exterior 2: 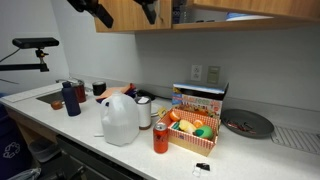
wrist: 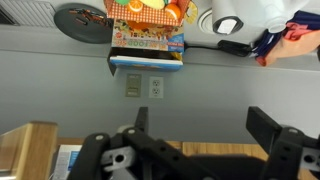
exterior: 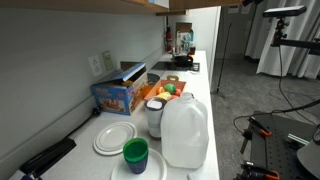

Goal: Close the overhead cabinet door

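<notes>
The overhead cabinet door (exterior 2: pixel 250 8) is a light tan wood panel at the top edge, next to a dark gap in the row of upper cabinets. In an exterior view it shows as a tan panel (exterior: pixel 205 5) standing out from the cabinet line. My gripper (exterior 2: pixel 148 10) is up in front of the cabinets, just beside that gap. In the wrist view, which stands upside down, the gripper (wrist: pixel 203 125) is open and empty. Tan wood (wrist: pixel 200 150) lies between the fingers. Whether a finger touches the wood I cannot tell.
The counter below holds a milk jug (exterior 2: pixel 120 118), a box of toy fruit (exterior 2: pixel 193 125), a red can (exterior 2: pixel 160 138), a dark bottle (exterior 2: pixel 71 98), a dark plate (exterior 2: pixel 248 124), white plates and a green cup (exterior: pixel 135 152). A wall outlet (wrist: pixel 142 86) is on the grey wall.
</notes>
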